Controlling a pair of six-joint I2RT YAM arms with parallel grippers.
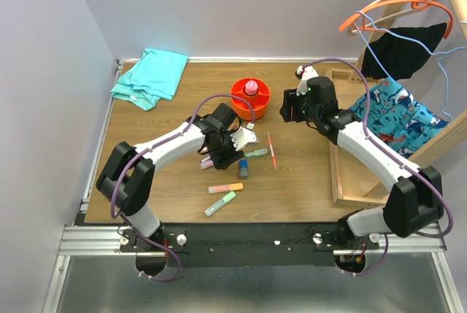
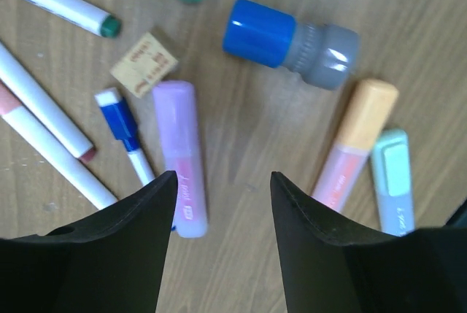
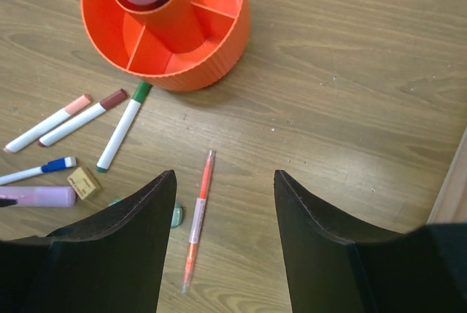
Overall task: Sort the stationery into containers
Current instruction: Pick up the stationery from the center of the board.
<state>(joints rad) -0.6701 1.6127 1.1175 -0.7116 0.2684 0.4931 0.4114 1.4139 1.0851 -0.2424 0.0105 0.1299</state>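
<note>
The left gripper (image 2: 222, 178) is hovering at lower centre of the frame, jaws half apart and empty, with the pink highlighter (image 2: 179, 154) lying just left of the gap. Good practice is centring the gap across that barrel before closing. The right gripper (image 3: 225, 176), also apart and empty, is hanging above the orange-red pen (image 3: 198, 214).

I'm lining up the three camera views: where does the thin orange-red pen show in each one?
Top external: the thin orange-red pen lies right of centre, below-right of the orange organiser.
Left wrist: not in it.
Right wrist: the pen lies lower centre, below the organiser.
Shared landmark: the organiser, in the top and right wrist views; the left wrist view shows neither.
</note>
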